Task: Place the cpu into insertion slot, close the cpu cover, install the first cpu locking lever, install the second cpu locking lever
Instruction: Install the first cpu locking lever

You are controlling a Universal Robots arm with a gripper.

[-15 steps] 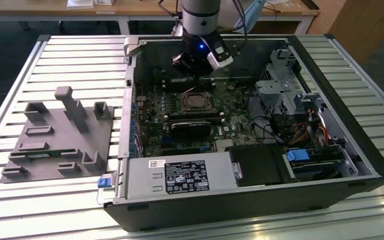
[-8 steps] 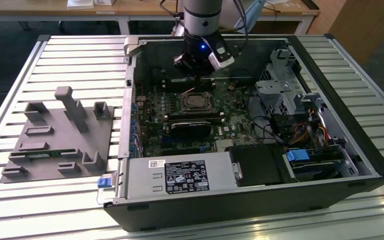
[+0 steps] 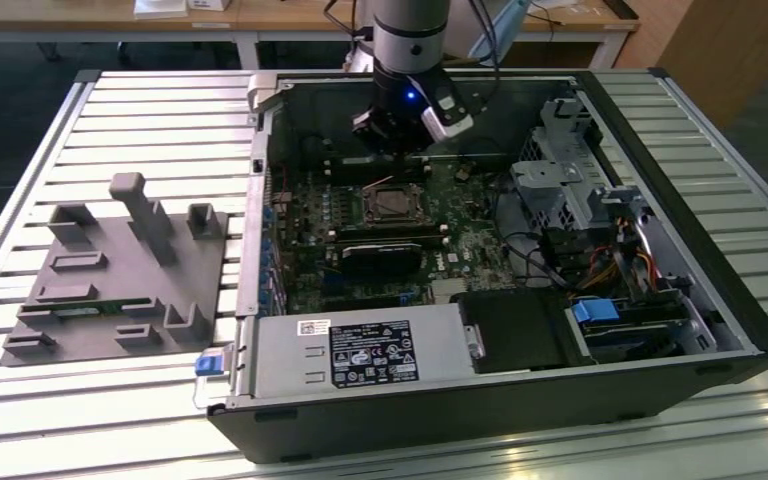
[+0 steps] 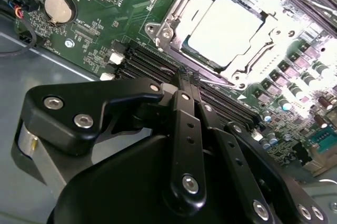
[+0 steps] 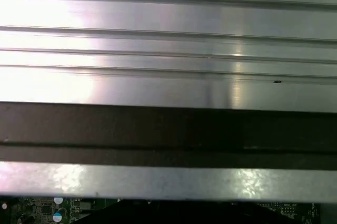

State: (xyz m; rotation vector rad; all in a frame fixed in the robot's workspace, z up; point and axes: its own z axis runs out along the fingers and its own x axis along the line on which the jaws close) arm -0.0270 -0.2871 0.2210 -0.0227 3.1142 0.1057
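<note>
The cpu (image 4: 224, 27) lies flat in the motherboard's socket (image 3: 391, 205), its pale metal top showing. The silvery cpu cover (image 4: 174, 19) lies as a frame around it, the chip showing through its window. A thin metal lever rod (image 4: 218, 82) runs along the socket's edge on the side nearest my fingers. My gripper (image 3: 404, 135) hangs inside the open computer case, just behind the socket as the exterior view shows it. In the second wrist view its black fingers (image 4: 181, 103) are pressed together with nothing between them, their tip (image 4: 181, 77) over the memory slots beside the socket.
The case walls (image 3: 257, 200) close in the motherboard. A drive cage and cables (image 3: 578, 190) stand at the exterior view's right, and a power supply (image 3: 344, 355) sits in front. A black block (image 3: 384, 255) lies beside the socket. A grey fixture (image 3: 117, 270) rests on the slatted table (image 5: 168, 50).
</note>
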